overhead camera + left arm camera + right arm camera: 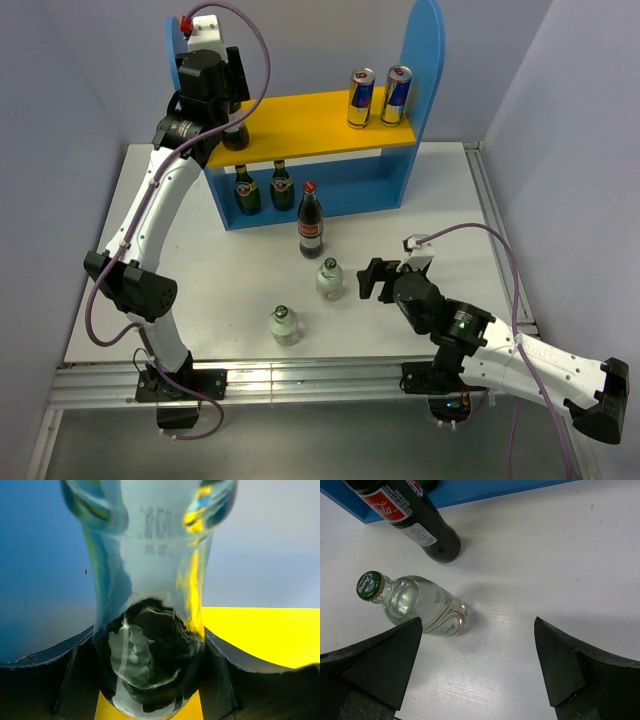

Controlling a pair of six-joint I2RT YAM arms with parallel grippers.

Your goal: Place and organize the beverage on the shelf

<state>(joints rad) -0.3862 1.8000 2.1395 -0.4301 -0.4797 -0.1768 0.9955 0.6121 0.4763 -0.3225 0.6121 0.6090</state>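
The shelf [430, 60] stands at the back, with its yellow upper board [300, 125] across it. Two cans [361, 97] stand at the board's right end. My left gripper [218, 92] is partly open around a dark cola bottle [150, 645] with a red cap [186, 22], at the board's left end [260, 635]. A second cola bottle [310, 222] stands on the table in front of the shelf. Two clear green-capped bottles [329, 279] [285, 325] stand on the table. My right gripper [375, 280] is open and empty, just right of the clear bottle nearer the shelf.
Two dark green bottles [246, 190] [282, 185] stand on the shelf's lower level at the left. The white table [440, 200] has a metal rail along its right and front edges. The standing cola bottle also shows in the right wrist view [415, 520].
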